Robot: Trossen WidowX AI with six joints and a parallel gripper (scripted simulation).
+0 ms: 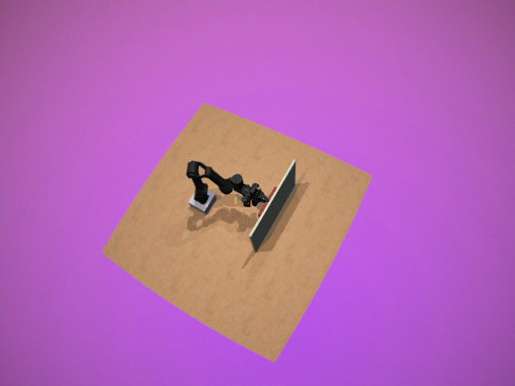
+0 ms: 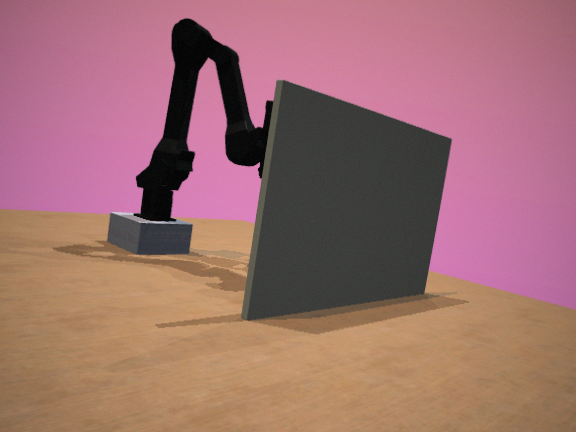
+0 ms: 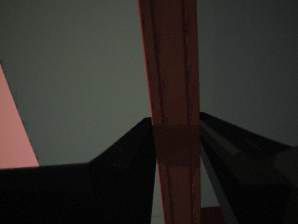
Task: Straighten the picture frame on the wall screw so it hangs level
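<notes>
Red picture frame (image 1: 264,209) (image 3: 172,60) is sitting clamped in the gripper (image 1: 267,200) (image 2: 268,112) (image 3: 176,120), so a notch shift is seeming possible. Its level is not showing.

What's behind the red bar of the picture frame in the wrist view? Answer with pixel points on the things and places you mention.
Behind the frame's red bar (image 1: 264,208) (image 3: 174,60) the grey wall panel (image 1: 279,195) (image 2: 350,200) (image 3: 95,75) shows on both sides. The screw and notched strip are hidden.

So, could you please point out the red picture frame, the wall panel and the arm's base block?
red picture frame (image 1: 275,189) (image 3: 172,65): top, wrist; upper edge, bar
wall panel (image 2: 350,200): exterior; rear face
base block (image 2: 165,239): exterior; side
</notes>
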